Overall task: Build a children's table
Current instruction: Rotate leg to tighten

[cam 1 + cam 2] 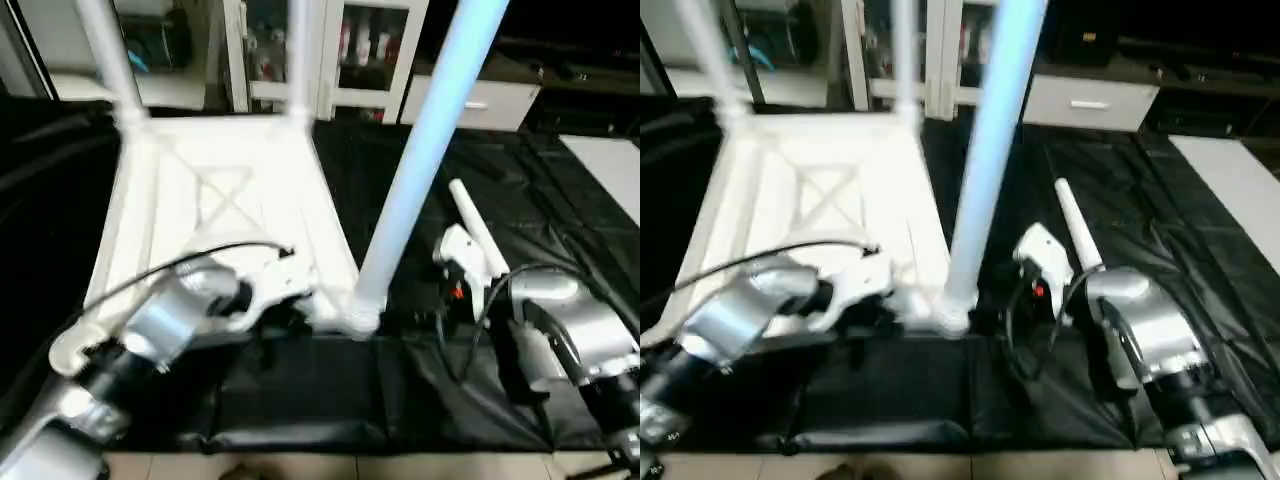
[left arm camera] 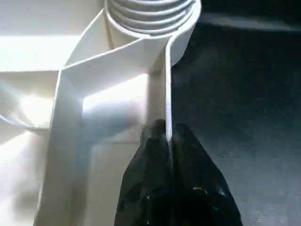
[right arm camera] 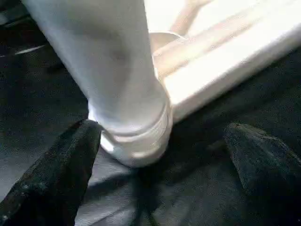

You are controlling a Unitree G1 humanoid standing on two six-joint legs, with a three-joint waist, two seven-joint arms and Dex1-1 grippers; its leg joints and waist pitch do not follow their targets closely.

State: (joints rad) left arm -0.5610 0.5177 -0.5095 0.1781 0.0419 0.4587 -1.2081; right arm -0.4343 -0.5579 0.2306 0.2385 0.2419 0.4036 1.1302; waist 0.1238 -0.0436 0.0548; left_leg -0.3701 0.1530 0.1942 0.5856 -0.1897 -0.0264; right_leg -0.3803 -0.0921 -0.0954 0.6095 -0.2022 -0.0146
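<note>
Black sheeting [image 1: 560, 300] covered the big worktable, with white cabinets [image 1: 350, 60] and a drawer unit [image 1: 490, 100] behind it at 12 o'clock and a pale floor strip at 6 o'clock.

On that sheeting lay the tabletop [image 1: 230, 210], upside down, its ribbed X-braced underside facing up, filling the area from the centre out toward 10 o'clock. 3 legs stood upright in its corner sockets: the near leg [image 1: 420, 150] rose from the socket [image 1: 355, 318] just below the centre of the left eye view and ran up toward 1 o'clock, while 2 more legs [image 1: 110, 50] stood at the far corners, at 11 and 12 o'clock. A 4th leg [image 1: 478, 225] lay flat on the black sheeting at 3 o'clock of the near socket, apart from the tabletop.

The left gripper [image 2: 170, 141] was pinched closed on the thin side wall of the tabletop, just beside a threaded corner socket [image 2: 150, 19] in the left wrist view; its silver forearm [image 1: 150, 340] came in from 7 o'clock.

The right gripper [image 3: 164, 136] stood spread wide, its 2 black fingers [image 3: 61, 169] flanking the base of the near leg. 1 finger sat just beside the socket collar; whether it touched could not be told. The other was well apart. Nothing was clamped between them.
</note>
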